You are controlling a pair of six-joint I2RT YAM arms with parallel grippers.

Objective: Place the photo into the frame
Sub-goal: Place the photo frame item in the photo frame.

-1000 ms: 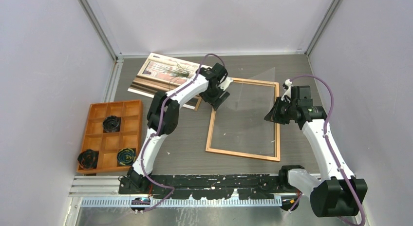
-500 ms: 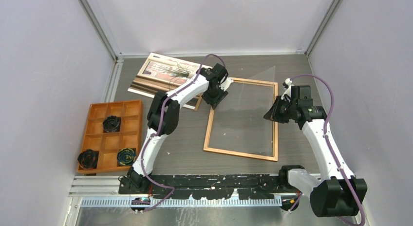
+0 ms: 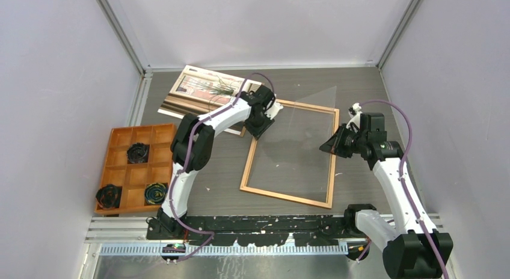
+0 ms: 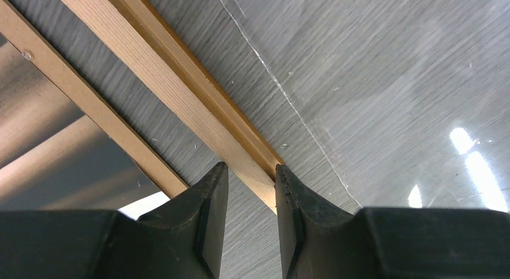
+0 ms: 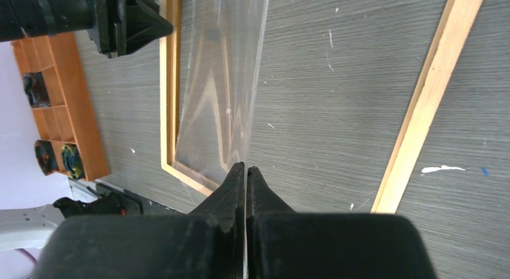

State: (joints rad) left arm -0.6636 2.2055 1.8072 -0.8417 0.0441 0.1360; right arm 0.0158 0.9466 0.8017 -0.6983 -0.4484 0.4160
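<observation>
The frame (image 3: 282,196) lies flat mid-table, skewed. My left gripper (image 3: 258,130) is at its far left corner, both fingertips touching a rail (image 4: 180,92); in the left wrist view my gripper (image 4: 249,171) is partly open across it. My right gripper (image 3: 332,145) is shut on a clear sheet (image 3: 313,128) and holds it tilted over the frame's right side. In the right wrist view the sheet (image 5: 222,80) runs edge-on from my shut right gripper (image 5: 245,166). The photo (image 3: 198,92) lies face up at the back left.
An orange compartment tray (image 3: 142,127) with three dark items stands at the left. A brown board edge (image 4: 90,98) lies just left of the frame corner, under the photo. Grey walls enclose the table on three sides.
The left gripper moved left and dragged the frame's far left corner with it, turning the frame. The right gripper and the clear sheet shifted slightly left and nearer.
</observation>
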